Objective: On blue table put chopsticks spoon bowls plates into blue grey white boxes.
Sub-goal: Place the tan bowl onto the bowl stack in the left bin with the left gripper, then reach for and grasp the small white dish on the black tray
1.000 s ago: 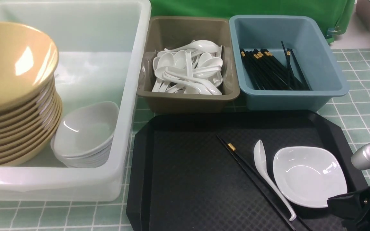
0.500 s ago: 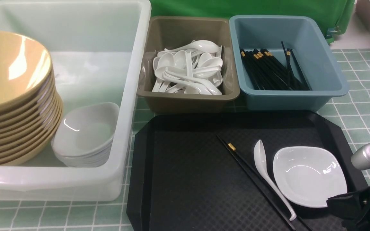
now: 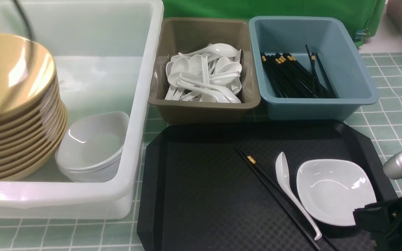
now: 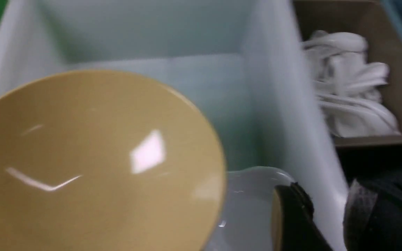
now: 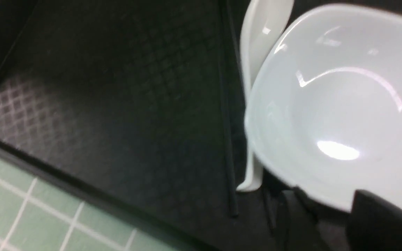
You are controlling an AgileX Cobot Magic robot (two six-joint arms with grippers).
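On the black tray (image 3: 204, 195) lie a pair of black chopsticks (image 3: 274, 195), a white spoon (image 3: 288, 184) and a white bowl (image 3: 333, 191). My right gripper (image 3: 361, 218) is open at the bowl's near rim; in the right wrist view its gripper (image 5: 333, 216) has the bowl (image 5: 337, 104) edge at its tips. My left gripper (image 4: 326, 212) is open and empty above the white box wall (image 4: 291, 104), beside the stack of tan plates (image 4: 92, 164). It is out of the front view.
The white box (image 3: 145, 69) holds the tan plates (image 3: 16, 104) and stacked white bowls (image 3: 92, 146). The grey box (image 3: 204, 104) holds spoons (image 3: 204, 75). The blue box (image 3: 354, 69) holds chopsticks (image 3: 291, 76). A cable (image 3: 26, 24) hangs at top left.
The top tan plate has dropped flat onto the stack and my left gripper has let it go and pulled away. My right gripper has edged closer to the white bowl.
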